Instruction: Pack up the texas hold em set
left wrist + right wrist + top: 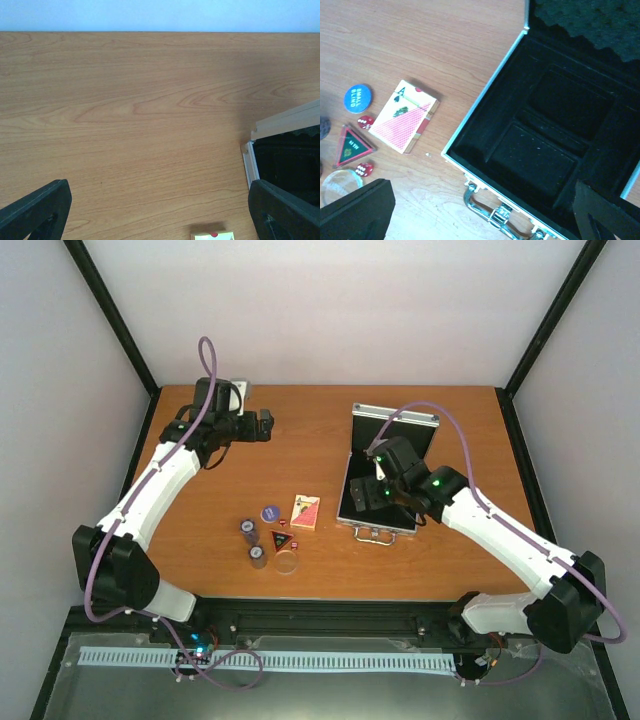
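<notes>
The silver case [346,480] lies open right of centre, its black lining empty, the lid [396,426] tilted up behind it and the handle [495,216] toward the front. The pink-red card box [305,511] lies flat left of the case. Next to it are a blue token [270,512], a triangular token [283,539], a clear token [287,562] and two dark chip stacks [248,530]. My right gripper [365,492] hovers open over the case's front left corner [451,150]. My left gripper [268,425] is open and empty above bare table at the back left.
Small red dice [366,121] lie among the tokens. A white part [232,390] sits on the left arm's wrist. White walls enclose three sides. In the left wrist view the case corner [250,160] and the card box edge [212,235] show.
</notes>
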Controlling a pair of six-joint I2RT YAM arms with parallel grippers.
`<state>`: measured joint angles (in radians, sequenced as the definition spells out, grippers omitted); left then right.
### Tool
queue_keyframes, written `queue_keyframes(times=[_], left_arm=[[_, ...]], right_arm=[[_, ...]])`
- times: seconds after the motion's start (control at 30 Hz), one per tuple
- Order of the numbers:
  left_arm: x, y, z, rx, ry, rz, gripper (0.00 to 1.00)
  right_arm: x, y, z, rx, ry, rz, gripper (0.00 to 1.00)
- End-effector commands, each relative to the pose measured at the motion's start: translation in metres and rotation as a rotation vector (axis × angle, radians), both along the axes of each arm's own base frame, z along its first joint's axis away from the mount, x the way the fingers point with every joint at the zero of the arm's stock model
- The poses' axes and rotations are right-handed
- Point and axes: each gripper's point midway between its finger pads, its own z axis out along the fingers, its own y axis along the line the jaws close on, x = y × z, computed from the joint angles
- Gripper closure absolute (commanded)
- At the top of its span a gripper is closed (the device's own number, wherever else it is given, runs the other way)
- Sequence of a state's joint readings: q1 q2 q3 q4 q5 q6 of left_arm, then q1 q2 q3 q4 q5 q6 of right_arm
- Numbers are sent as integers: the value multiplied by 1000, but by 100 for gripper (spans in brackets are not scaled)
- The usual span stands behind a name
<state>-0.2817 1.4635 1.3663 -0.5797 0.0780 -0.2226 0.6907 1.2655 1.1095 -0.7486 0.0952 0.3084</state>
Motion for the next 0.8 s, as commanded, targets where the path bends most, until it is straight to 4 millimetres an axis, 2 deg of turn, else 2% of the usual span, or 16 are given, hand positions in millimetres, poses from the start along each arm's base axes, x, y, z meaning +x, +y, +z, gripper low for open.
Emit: queue_keyframes(times=[0.0, 0.1, 0.27, 0.43, 0.6, 0.7, 0.77], left_arm=[[0, 0, 3, 15, -4, -17, 0], [-2, 1, -3, 19, 12, -11, 0], [-8, 8, -2, 32, 20, 17, 0], [-20, 20, 24, -2, -1, 100, 0], [-29, 31, 48, 3, -26, 149, 0], [-34, 35, 59, 13, -39, 155, 0], [-37, 35, 59, 10, -32, 160, 0]], right_arm=[[-8, 17, -3, 34, 13, 114, 0], [-8, 23, -5, 37, 22, 150, 0], [-5, 35, -22, -19, 102, 153, 1], [-7, 58, -30, 39, 142, 114, 5], [-14, 87, -41, 6, 163, 97, 9], [-11, 98, -39, -63, 146, 65, 10], [-6, 103, -38, -60, 150, 23, 10]])
